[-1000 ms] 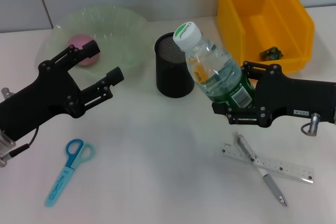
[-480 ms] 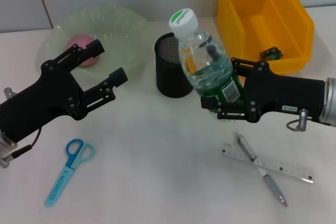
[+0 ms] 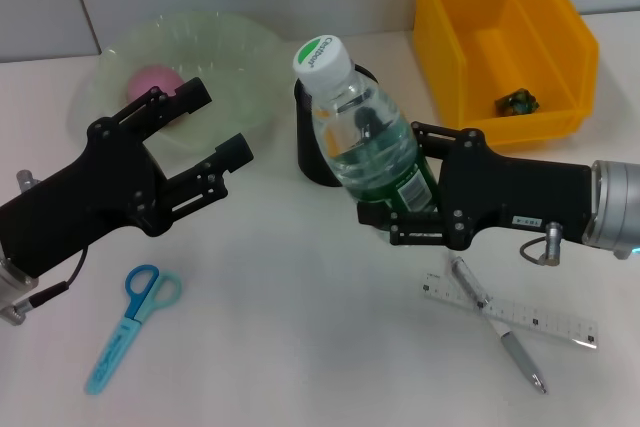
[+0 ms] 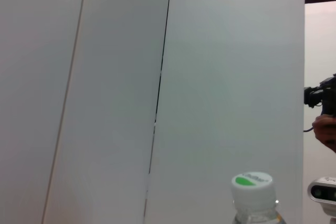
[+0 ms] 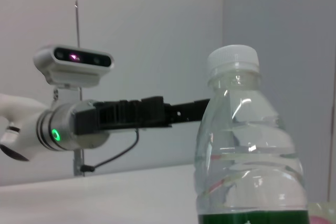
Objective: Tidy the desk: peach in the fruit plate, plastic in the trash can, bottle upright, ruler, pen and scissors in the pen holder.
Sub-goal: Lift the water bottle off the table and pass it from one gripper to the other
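- Two black grippers were over the white desk (image 3: 300,347): the right gripper (image 3: 405,187) was clamped around the lower body of a clear plastic water bottle with a green label and white cap (image 3: 362,132), holding it roughly upright, just in front of the black mesh pen holder (image 3: 312,152)
- The left gripper (image 3: 205,122) hovered with fingers spread, gripping nothing, beside the pale green fruit plate (image 3: 225,52) that held the pink peach (image 3: 152,77)
- Blue scissors (image 3: 130,325) lay near the left arm; a clear ruler (image 3: 545,322) and silver pen (image 3: 497,322) lay crossed below the right arm
- A yellow plastic bin (image 3: 555,57) stood at the back
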Tool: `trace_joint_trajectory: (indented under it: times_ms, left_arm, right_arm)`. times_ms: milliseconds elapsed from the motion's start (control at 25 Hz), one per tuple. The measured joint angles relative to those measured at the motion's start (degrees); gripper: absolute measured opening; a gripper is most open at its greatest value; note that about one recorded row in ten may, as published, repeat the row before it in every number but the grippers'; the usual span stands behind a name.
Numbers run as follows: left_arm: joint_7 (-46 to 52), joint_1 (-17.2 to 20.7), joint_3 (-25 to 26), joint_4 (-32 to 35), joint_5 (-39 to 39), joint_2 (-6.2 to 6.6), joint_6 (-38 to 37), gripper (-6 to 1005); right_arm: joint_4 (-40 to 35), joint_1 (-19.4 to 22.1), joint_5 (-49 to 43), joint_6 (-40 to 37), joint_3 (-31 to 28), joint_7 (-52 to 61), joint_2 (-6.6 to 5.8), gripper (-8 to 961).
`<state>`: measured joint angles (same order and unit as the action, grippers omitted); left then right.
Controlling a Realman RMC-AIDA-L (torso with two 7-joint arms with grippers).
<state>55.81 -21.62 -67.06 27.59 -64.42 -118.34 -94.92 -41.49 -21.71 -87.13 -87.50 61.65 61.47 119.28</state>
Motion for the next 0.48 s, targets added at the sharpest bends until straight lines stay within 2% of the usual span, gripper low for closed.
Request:
trace_joint_trajectory:
  times_ms: [480]
  left_arm:
    - [0.0,-0.2,0.0,-0.1,0.0,0.11,-1.4,776]
  right_arm:
    - [5.4,-3.6,0.6,-0.3,0.2,-2.0,0.10,766]
